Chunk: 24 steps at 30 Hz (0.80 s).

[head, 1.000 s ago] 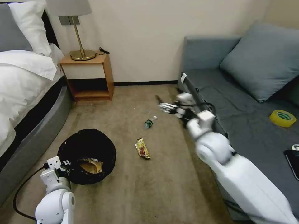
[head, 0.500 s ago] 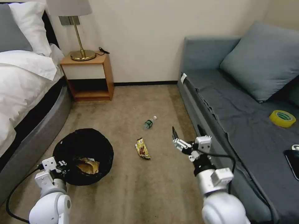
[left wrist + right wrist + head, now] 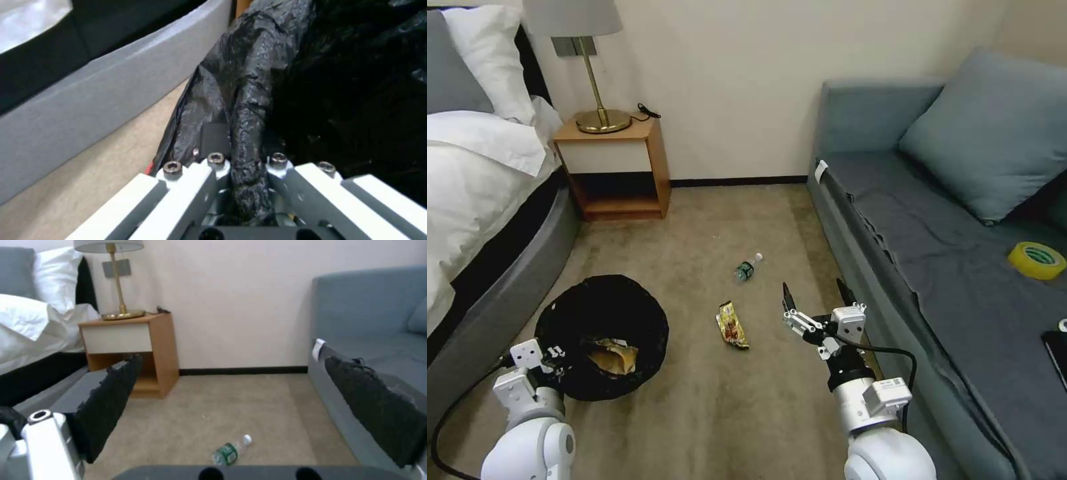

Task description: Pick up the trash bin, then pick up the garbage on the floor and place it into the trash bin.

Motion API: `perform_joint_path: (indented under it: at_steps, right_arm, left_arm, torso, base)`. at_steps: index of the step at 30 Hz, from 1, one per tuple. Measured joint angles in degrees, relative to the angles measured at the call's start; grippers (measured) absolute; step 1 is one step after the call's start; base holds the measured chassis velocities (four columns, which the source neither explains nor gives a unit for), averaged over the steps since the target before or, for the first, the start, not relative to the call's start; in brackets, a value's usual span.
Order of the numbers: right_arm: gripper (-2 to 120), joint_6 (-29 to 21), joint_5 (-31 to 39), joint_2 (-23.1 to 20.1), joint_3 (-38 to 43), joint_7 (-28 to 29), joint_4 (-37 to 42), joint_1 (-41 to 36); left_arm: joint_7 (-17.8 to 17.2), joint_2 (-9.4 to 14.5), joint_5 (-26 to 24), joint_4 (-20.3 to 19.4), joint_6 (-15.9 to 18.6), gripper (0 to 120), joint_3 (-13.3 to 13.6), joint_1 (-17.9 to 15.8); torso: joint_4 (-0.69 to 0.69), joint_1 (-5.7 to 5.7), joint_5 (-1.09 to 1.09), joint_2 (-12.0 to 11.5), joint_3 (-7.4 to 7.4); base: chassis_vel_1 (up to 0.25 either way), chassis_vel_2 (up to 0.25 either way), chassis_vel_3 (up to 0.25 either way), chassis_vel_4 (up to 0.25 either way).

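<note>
Pulled back nearer, the right gripper [image 3: 817,298] hovers wide open, empty, right of the gold-brown wrapper [image 3: 732,325]; the small clear green-labelled bottle [image 3: 748,266] lies farther. Left gripper [image 3: 242,166] pinches the round black-bagged trash bin [image 3: 602,335] rim, probably securely. Best descend squarely over the wrapper.

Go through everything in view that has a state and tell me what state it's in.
Trash bin: upright, open-topped, rim held by the left end effector.
Tan wrapper: inside the bin.
Gold-brown wrapper: flat on the carpet.
Bottle: lying on its side.
Right end effector: open, empty.
</note>
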Motion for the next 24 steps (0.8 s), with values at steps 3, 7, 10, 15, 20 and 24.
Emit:
perform_joint_path:
  at_steps: [3,7,10,15,20,24]
  right_arm:
    - [100,-0.1,0.3,-0.4,0.1,0.0,-0.1,0.3]
    - [100,-0.3,0.9,-0.9,0.3,0.0,-0.4,1.1]
    - [100,-0.3,1.4,-1.1,0.3,0.0,-0.9,1.8]
    - [100,0.3,3.3,-2.0,0.1,-0.8,-1.9,3.0]
    - [100,-1.7,10.4,-4.4,-1.8,-0.4,-3.6,6.9]
    - [100,-5.8,20.0,-8.1,-5.7,1.7,-6.8,13.8]
  left_arm:
    - [0.0,0.0,-0.1,-0.2,0.0,2,-0.1,0.0]
    - [-0.1,0.0,-0.3,-0.6,0.2,2,-0.2,0.0]
    - [-0.2,-0.1,-0.3,-0.8,0.5,2,-0.2,-0.2]
    - [-0.3,-0.3,-0.5,-1.2,0.5,2,-0.2,-0.1]
    - [-0.3,-0.2,-1.4,-2.1,0.7,2,-0.6,0.0]
    - [-0.4,0.2,-1.9,-2.9,1.1,2,-1.2,0.1]
  torso:
    - [0.00,0.00,0.00,0.0,0.00]
    - [0.00,0.00,0.01,0.0,0.00]
    - [0.00,0.00,0.00,0.0,0.01]
    - [-0.01,0.01,0.02,0.0,0.01]
    - [-0.01,0.02,0.00,0.0,0.01]
    - [0.00,0.01,0.00,0.0,0.00]
  base:
    - [-0.232,0.223,0.245,-0.231]
    - [-0.239,0.241,0.229,-0.240]
    - [-0.235,0.233,0.245,-0.241]
    - [-0.223,0.217,0.215,-0.221]
    - [-0.126,0.106,0.099,-0.120]
    - [0.000,0.000,0.000,0.000]
